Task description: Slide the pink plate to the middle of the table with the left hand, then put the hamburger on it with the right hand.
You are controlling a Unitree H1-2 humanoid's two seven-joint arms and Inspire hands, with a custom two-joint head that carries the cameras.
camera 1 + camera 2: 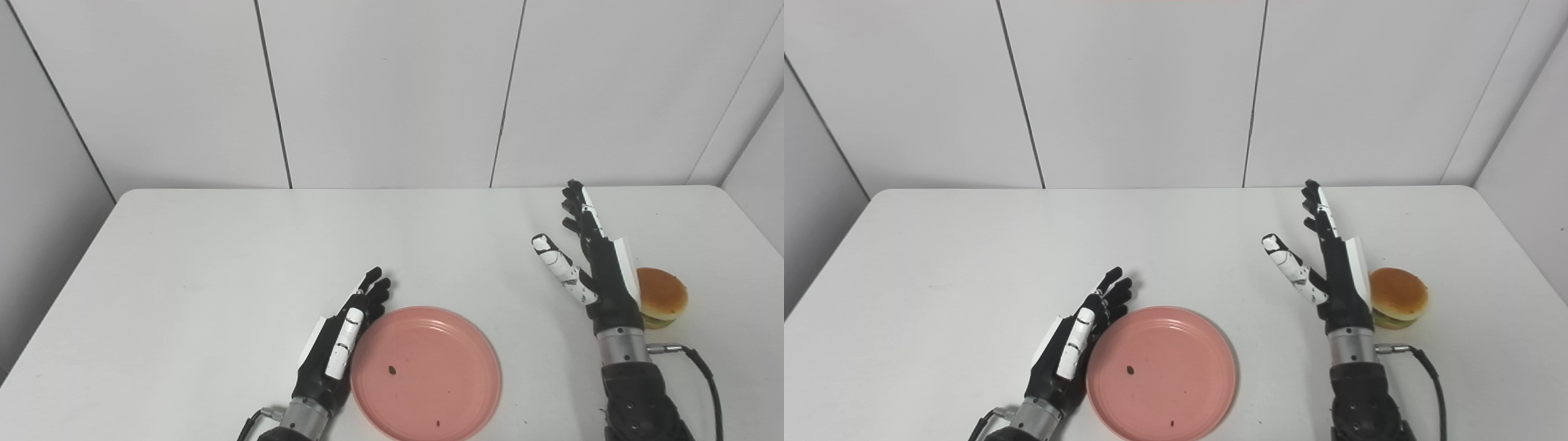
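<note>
Pink plate [425, 373] sitting near the front edge of the tabletop [245, 257], roughly centre-left. Left hand [340, 343] flat against its left rim, fingers together, gripping nothing. Right hand [597, 269] raised upright, fingers apart, also empty, just left of the hamburger [661, 297]. Best bet here: keep that palm edge low on the rim, push slow and steady away from the front edge toward the middle, no lifting or tipping.

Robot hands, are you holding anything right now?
No. The left hand lies open against the pink plate's left rim, not grasping it. The right hand is open beside the hamburger.
</note>
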